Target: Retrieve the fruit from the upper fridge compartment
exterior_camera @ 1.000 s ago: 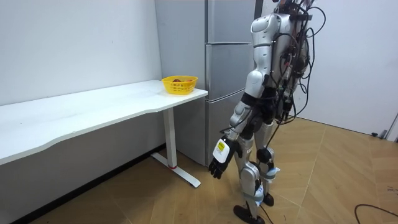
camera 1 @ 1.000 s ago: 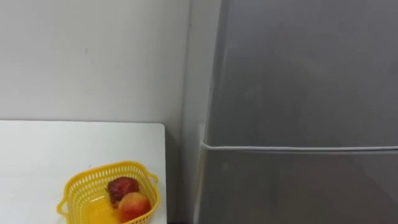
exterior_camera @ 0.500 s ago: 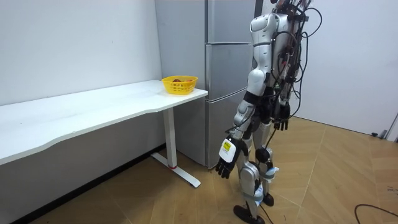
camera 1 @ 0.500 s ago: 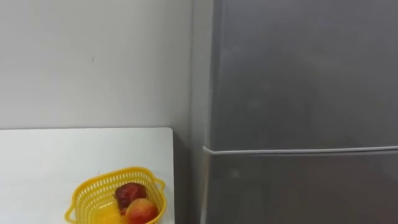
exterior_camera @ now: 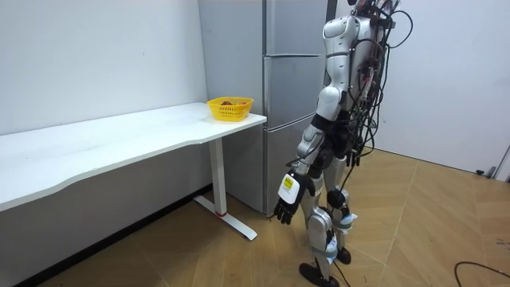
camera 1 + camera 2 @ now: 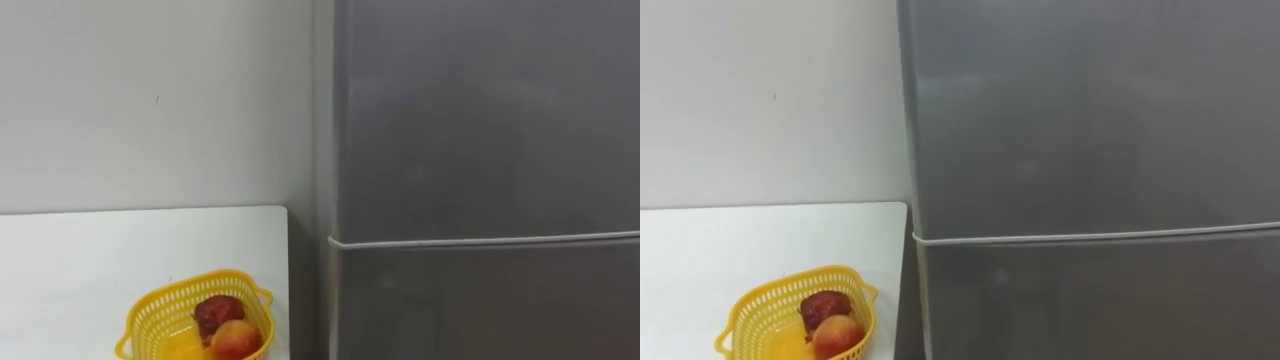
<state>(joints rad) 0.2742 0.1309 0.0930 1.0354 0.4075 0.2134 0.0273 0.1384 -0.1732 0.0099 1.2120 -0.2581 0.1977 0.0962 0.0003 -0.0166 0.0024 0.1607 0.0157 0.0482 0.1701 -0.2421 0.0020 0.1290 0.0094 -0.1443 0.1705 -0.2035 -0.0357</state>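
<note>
Beside the smooth grey fridge (image 6: 480, 120) sits a yellow lattice basket (image 6: 150, 318).

White table (image 6: 100, 260) stands against the wall (image 6: 150, 100) and bears one yellow basket (image 6: 148, 318), upright, resting directly on the top close to its right edge.

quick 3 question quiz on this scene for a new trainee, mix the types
1. True or false: the upper door of the fridge stands open.
2. Where is the yellow basket? A on the floor; B on the white table beside the fridge; C on top of the fridge.
3. Fill in: the robot's left hand, hanging at its side, holds ___.
Key: 1 false, it is shut. 2 B. 3 nothing.
</note>
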